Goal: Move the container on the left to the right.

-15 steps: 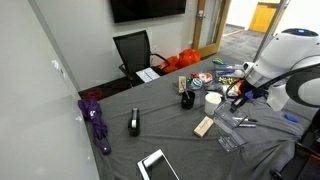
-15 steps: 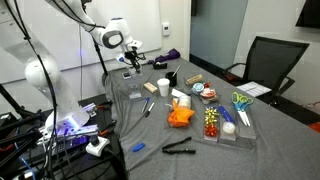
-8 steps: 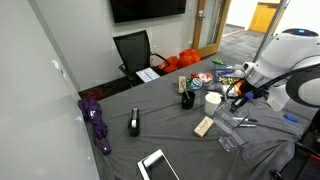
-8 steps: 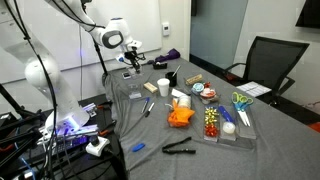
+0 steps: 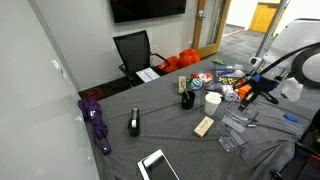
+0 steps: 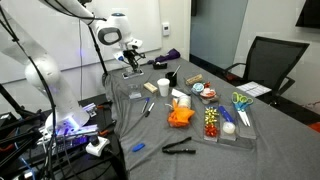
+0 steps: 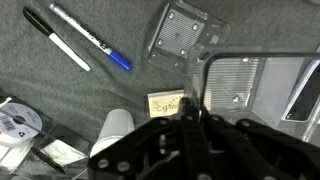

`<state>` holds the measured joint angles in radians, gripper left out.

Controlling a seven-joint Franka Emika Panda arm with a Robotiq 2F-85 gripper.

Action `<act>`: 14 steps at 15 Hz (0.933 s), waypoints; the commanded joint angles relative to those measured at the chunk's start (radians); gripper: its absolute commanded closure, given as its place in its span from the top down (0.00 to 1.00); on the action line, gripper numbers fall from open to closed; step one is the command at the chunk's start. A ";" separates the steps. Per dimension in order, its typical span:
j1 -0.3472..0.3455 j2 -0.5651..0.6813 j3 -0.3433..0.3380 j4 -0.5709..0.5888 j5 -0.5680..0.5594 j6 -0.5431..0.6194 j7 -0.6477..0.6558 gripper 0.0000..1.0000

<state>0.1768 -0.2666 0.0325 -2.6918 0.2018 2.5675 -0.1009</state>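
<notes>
Clear plastic marks the container, lying flat on the grey cloth at the upper centre of the wrist view, turned corner-down, just beside and to the left of the other clear box. From the gripper, which hangs over that neighbour, it lies up and slightly left. The jaws stand nearly shut.

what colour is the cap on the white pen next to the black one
The cap on the white pen is blue, clearest in the wrist view.
</notes>
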 commanded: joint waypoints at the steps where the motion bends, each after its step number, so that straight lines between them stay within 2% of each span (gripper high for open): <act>1: -0.035 -0.114 -0.062 -0.053 -0.010 -0.108 -0.121 0.01; 5: -0.073 -0.174 -0.145 -0.079 -0.035 -0.166 -0.246 0.01; 8: -0.098 -0.195 -0.207 -0.101 -0.046 -0.167 -0.337 0.01; 14: -0.134 -0.139 -0.268 -0.083 -0.087 -0.131 -0.418 0.01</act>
<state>0.0689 -0.4291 -0.2211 -2.7754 0.1349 2.4199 -0.4709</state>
